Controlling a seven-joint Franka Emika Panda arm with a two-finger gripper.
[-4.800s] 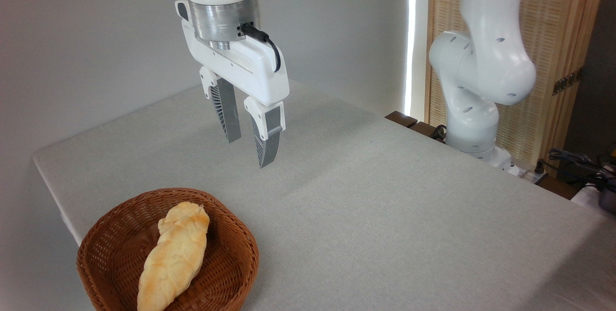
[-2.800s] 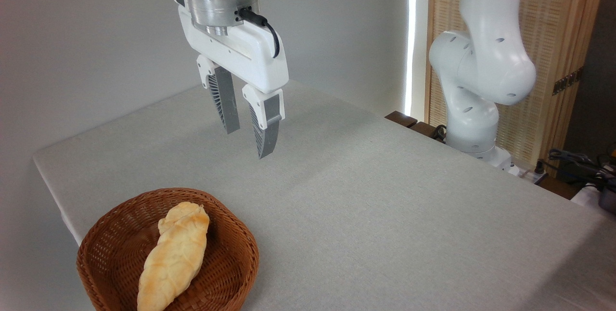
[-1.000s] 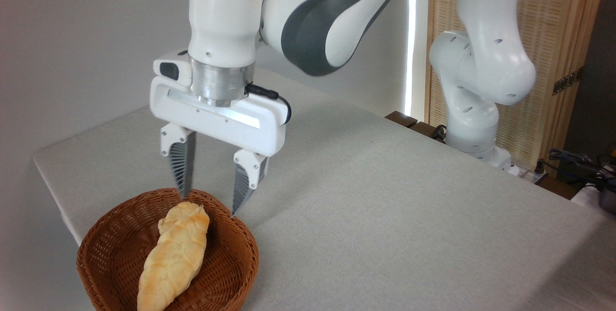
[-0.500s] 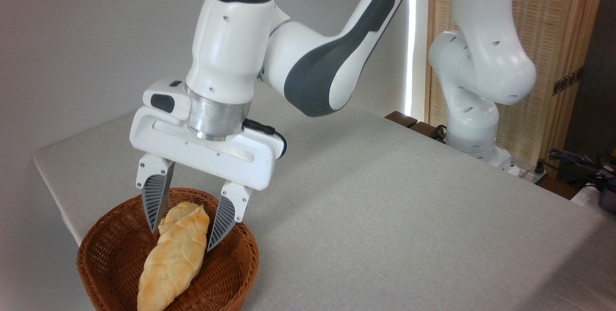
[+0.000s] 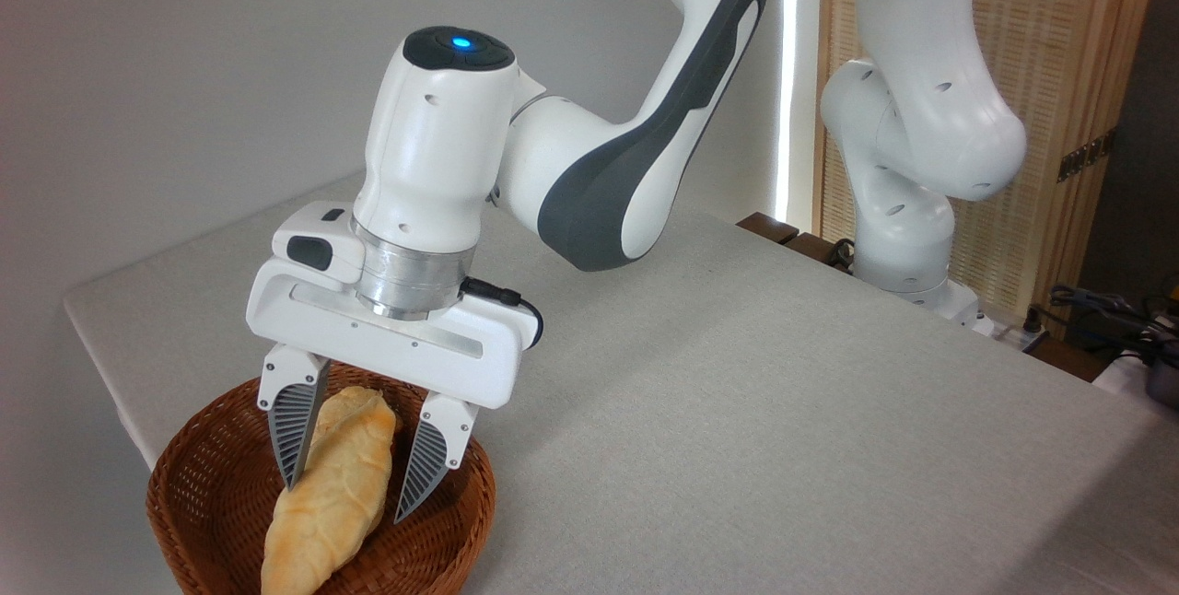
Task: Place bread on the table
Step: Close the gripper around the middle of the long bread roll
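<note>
— Since half a second ago, the white two-finger gripper (image 5: 345, 498) has sunk lower into the round brown wicker basket (image 5: 184, 507), hasn't it?

— Yes, its grey ribbed fingers (image 5: 295, 434) now reach down either side of the golden, pointed-oval bread loaf with the scored crust (image 5: 327, 503).

— Are they clamped on it?

— No; the jaws stand apart, the left finger just against the loaf's edge, the right one with a gap beside it.

— Where is the bread?

— Lying in the basket, which sits at the near left corner of the table with the light grey-beige woven cloth (image 5: 737, 411).

— And the arm?

— The white and dark grey arm (image 5: 599, 180) reaches in from the upper right.
</note>
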